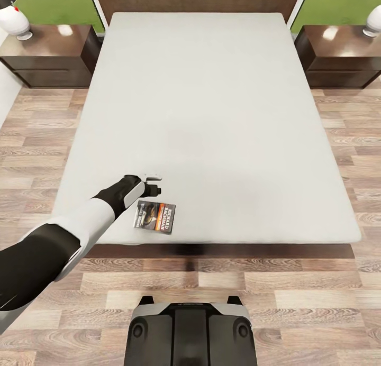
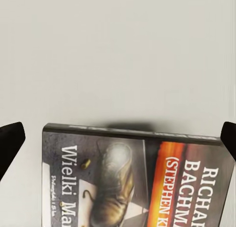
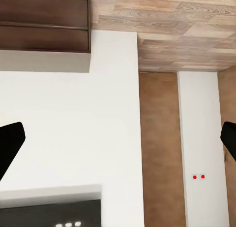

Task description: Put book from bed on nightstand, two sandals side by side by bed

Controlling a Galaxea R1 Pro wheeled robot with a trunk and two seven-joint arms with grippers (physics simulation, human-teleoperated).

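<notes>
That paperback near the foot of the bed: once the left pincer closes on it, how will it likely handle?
The book looks thin and lies flat on the mattress, so the fingertips probably find little edge to grip. Its cover looks glossy, so it may slide rather than lift. Being a small paperback, it is likely light and might flex if pinched at one edge by the left pincer.

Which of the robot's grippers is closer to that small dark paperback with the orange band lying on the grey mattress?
The left. The left gripper hovers just above the small dark paperback, its fingers spread wide. The right gripper faces a white wall and wood flooring, away from the paperback.
</notes>
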